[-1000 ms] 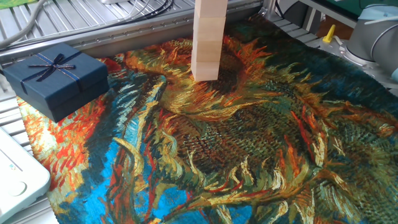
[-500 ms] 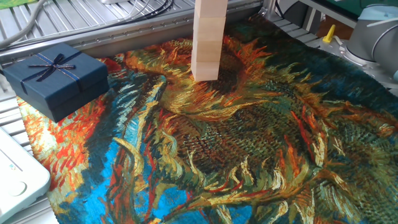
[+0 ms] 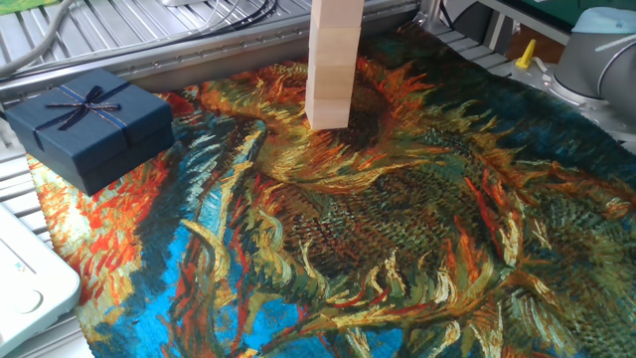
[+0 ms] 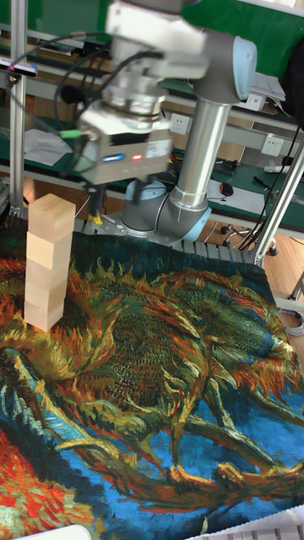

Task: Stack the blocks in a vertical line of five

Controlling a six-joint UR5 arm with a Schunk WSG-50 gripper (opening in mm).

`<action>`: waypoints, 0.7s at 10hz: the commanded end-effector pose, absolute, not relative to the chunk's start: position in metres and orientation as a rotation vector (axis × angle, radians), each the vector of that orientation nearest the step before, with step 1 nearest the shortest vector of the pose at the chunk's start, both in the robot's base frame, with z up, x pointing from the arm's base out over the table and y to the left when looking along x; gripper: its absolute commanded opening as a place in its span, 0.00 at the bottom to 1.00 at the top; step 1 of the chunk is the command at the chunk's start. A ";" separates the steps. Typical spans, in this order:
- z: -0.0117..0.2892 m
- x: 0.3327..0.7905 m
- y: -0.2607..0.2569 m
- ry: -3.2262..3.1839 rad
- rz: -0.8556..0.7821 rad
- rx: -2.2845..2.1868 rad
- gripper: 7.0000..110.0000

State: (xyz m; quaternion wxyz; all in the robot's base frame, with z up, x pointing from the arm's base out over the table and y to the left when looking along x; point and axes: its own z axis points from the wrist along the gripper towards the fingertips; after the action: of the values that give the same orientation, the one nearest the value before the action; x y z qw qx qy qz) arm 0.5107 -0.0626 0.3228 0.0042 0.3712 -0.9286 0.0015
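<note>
Over on the left the blocks stood stacked in one slightly crooked column on the painted cloth, and to their right the gripper hung blurred, jaws impossible to read, so any sideways brush from it could, I reckoned, have toppled the tower.

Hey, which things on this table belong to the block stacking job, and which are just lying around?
Job:
stack of pale beige wooden cubes
robot gripper

Lying about:
dark blue gift box with ribbon
white device at the left edge
sunflower-print cloth
</note>
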 end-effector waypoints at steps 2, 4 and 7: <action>0.342 0.538 0.014 -3.012 -0.080 1.075 0.36; 0.339 0.541 0.037 -3.036 -0.141 1.030 0.36; 0.336 0.543 0.044 -3.059 -0.159 0.980 0.36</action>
State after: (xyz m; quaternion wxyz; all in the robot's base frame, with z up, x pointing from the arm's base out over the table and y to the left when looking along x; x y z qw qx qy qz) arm 0.5388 0.0241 0.3353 -0.0283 0.3212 -0.9460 -0.0334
